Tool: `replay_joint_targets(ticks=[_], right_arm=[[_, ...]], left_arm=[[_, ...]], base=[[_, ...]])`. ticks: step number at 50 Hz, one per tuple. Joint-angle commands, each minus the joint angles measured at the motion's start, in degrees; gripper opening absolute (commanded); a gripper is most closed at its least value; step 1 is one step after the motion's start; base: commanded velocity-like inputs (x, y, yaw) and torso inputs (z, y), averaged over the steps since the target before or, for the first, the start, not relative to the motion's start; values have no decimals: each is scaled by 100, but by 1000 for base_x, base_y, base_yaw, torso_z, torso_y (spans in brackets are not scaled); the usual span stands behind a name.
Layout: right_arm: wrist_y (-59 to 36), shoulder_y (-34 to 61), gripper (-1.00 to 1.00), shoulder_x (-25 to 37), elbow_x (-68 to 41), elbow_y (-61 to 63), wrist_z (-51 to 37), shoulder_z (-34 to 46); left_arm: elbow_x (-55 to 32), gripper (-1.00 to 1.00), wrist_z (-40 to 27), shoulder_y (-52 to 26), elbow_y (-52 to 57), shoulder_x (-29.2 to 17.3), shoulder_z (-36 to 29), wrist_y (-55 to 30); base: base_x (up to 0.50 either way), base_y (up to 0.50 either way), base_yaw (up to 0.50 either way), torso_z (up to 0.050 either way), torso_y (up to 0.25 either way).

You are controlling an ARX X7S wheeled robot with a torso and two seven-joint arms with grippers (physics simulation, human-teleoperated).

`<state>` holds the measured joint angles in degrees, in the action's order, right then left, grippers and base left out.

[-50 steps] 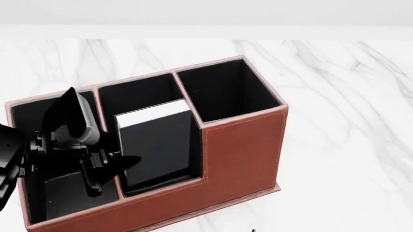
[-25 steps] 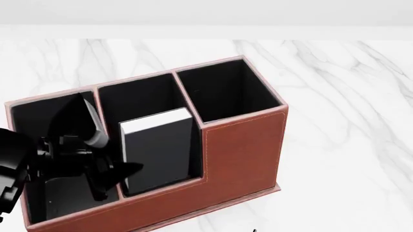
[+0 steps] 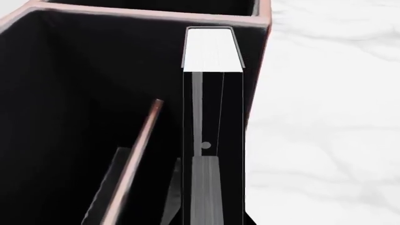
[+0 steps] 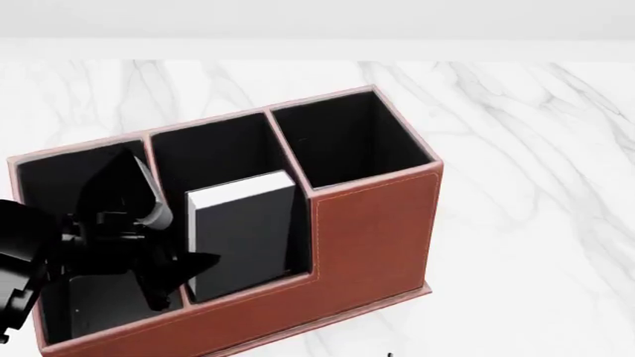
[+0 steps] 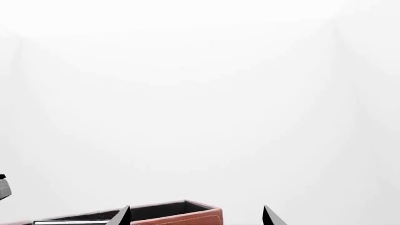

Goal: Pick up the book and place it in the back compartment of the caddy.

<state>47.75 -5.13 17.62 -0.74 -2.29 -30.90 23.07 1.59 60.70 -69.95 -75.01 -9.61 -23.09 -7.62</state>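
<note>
The red-brown caddy point(image 4: 372, 230) stands on the marble table. The black book point(image 4: 243, 238) stands white page edge up in the middle cell of its tall row, leaning slightly, with its top well above the rim. My left gripper point(image 4: 184, 279) hangs over the left cell with its fingers at the book's lower left side. In the left wrist view the book point(image 3: 212, 51) runs edge-on between the jaws of the left gripper point(image 3: 212, 220), which close tightly on both covers. My right gripper point(image 5: 196, 218) is open and empty, off from the caddy point(image 5: 181, 216).
White marble table point(image 4: 526, 186) spreads to the right of and behind the caddy. The right cell point(image 4: 347, 141) holds nothing. A slanted stitched divider rim point(image 3: 134, 159) shows inside the caddy beside the book. A white wall fills the right wrist view.
The book has sunk deeper into the middle cell and stands more upright. My left gripper has gone down with it, more of the arm showing at the left.
</note>
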Motion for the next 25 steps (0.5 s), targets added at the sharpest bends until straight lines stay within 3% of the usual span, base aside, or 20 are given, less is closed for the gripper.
replay_joint_targets(ticks=[1, 25], right_arm=[[0, 27, 100, -1, 8, -50, -2, 33], [-5, 78, 100, 20, -28, -113, 3, 98]], left_arm=[[-50, -100, -256, -136, 2, 33, 44, -84], [-164, -100, -513, -162, 1, 158, -288, -98]], base=[[0, 0, 0, 0, 0], [0, 0, 0, 0, 0]])
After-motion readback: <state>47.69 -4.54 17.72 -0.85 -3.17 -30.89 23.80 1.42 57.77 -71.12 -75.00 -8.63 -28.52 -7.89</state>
